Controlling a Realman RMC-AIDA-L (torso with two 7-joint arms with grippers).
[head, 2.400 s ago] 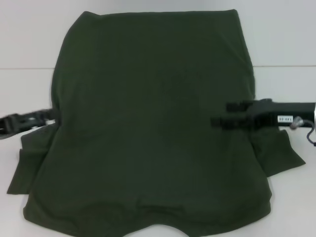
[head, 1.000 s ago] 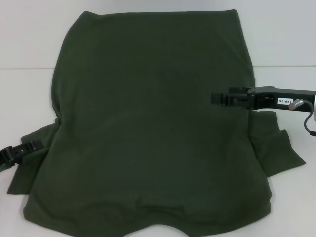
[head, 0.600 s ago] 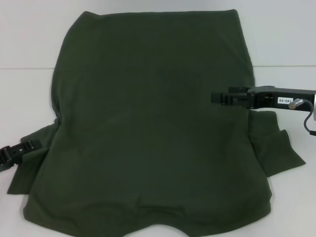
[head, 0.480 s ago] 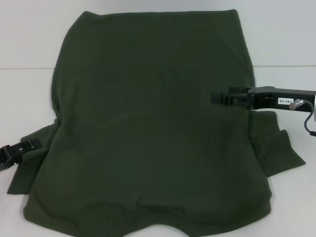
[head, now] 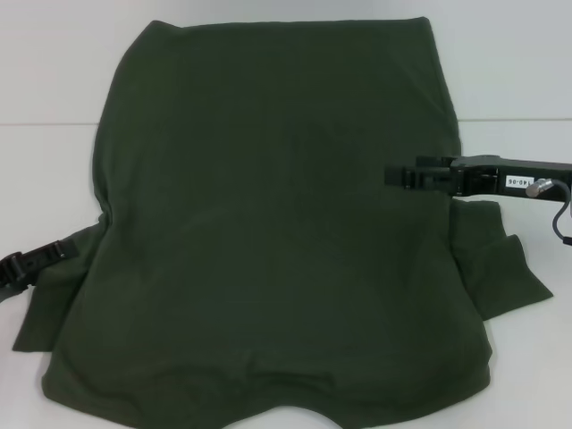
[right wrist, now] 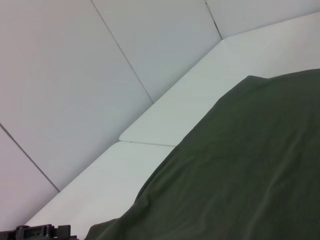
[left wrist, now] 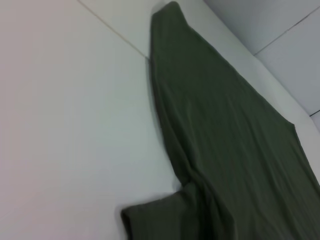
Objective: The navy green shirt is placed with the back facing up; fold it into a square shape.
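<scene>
The left gripper [head: 55, 253] sits at the left sleeve's edge; it pinches no cloth. The shirt [head: 268, 232] lies flat on the white table [head: 54, 179], back up, both sleeves still spread, so no fold is made yet. The right gripper [head: 398, 175] hovers above the right side, jaws unreadable.

Navy green shirt [head: 268, 223]: collar end cut off by bottom edge of head view; front side face-down, hidden.
Left gripper [head: 54, 252]: arm cut off at left edge; finger gap can't be told.
Right gripper [head: 400, 175]: fingers seen edge-on, opening unclear; arm cut off at right edge.
</scene>
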